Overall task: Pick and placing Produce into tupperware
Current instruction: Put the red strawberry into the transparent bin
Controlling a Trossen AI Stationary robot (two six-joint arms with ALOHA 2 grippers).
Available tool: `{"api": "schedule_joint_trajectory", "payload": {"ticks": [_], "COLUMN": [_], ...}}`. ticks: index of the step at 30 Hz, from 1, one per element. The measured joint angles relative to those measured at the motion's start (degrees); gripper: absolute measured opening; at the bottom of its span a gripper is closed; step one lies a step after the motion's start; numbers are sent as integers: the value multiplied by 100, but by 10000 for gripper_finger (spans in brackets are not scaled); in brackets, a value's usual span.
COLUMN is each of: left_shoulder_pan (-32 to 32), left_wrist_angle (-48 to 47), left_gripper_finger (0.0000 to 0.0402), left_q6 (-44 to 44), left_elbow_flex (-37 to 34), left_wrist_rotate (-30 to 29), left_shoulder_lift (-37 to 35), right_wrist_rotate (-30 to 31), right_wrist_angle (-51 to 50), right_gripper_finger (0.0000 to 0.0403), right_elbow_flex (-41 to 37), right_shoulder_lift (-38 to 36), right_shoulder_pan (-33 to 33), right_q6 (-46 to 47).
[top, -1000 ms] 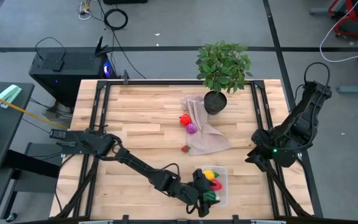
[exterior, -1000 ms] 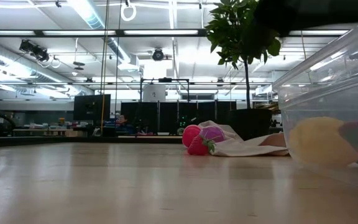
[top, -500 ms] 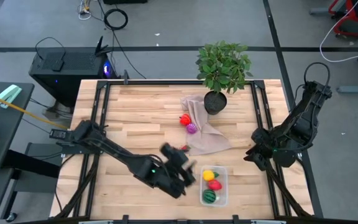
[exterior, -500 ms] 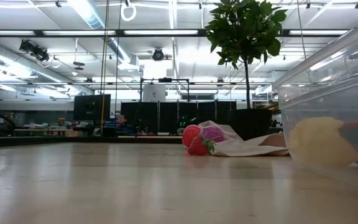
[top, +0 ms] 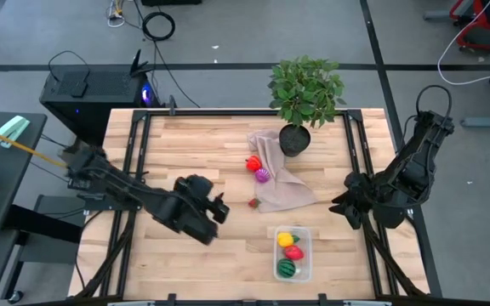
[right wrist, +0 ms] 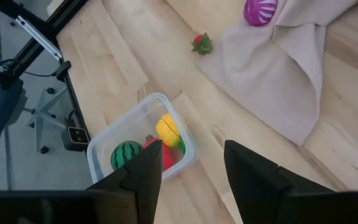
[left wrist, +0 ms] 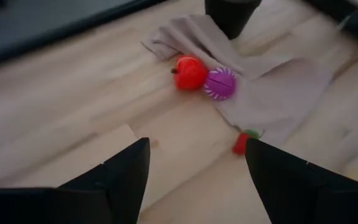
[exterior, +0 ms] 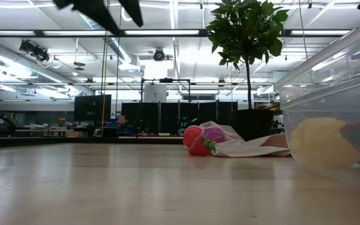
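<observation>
Tupperware (top: 293, 252) sat near the table's front edge, holding three pieces of produce: a yellow one (top: 285, 239), a red one (top: 293, 252) and a striped green one (top: 287, 269). Three more remained outside it: a small red strawberry-like piece (left wrist: 241, 143) on bare wood just ahead of the left gripper (left wrist: 196, 163), at the edge of the beige cloth (left wrist: 272, 87); a red tomato-like piece (left wrist: 189, 72) and a magenta ball (left wrist: 220, 83) touching each other farther ahead, at the cloth's left edge near the potted plant (top: 304, 93).

Left gripper hovered above the table with fingers spread and nothing between them, container off to its side and well apart. Right gripper (right wrist: 188, 165) waited at the table's right edge, fingers parted, empty, looking toward the container.

Risks, as judged:
- Strawberry piece small and low; fingers closing off-centre could flick it away or under the cloth
- It lay against the cloth edge, so a descent might pinch fabric along with it and drag the cloth, rolling the other two pieces
- Tomato piece and magenta ball touched; grasping one would likely nudge the other
- Container light; a clip on its rim during placing could shift or tip it

Brands, labels, writing: none readable in any view
</observation>
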Motion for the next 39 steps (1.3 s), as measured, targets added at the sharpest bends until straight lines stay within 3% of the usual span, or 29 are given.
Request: {"api": "schedule_joint_trajectory", "payload": {"ticks": [3, 6, 11, 14, 18, 24, 29, 34, 39], "left_shoulder_pan": [-112, -175, -23, 169, 473, 932, 1416, 1965, 2205], "left_wrist_angle": [1544, 3811, 8407, 10079, 10243, 10252, 9986, 8983, 8885], "left_gripper_finger": [263, 250, 224, 206, 185, 177, 179, 168, 152], "left_q6": [64, 665, 2877, 3904, 4241, 4579, 4809, 4887, 5474], "left_elbow_flex": [-1229, -2527, -4479, -5001, -5061, -4935, -4924, -4927, -4926], "left_wrist_rotate": [-160, -421, -296, 50, 326, 1002, 1788, 2567, 3313], "left_shoulder_lift": [-795, -1534, -2102, -2106, -2104, -2113, -2361, -2776, -3332], "right_wrist_rotate": [15, 200, 776, 829, 540, -884, -1706, -3136, -3328], "right_wrist_angle": [0, 0, 4, 59, 875, 2962, 3391, 4794, 4847], "right_gripper_finger": [178, 178, 178, 178, 178, 178, 178, 178, 178], "right_elbow_flex": [-1, -1, -1, -35, -424, -1215, -1312, -1270, -869], "right_shoulder_lift": [1, 1, 1, 28, 57, 391, 935, 1789, 2829], "right_shoulder_pan": [0, 0, -21, -224, -762, -2046, -3036, -3776, -4164], "right_q6": [-52, -152, -262, -548, -1560, -3597, -4179, -4992, -5288]}}
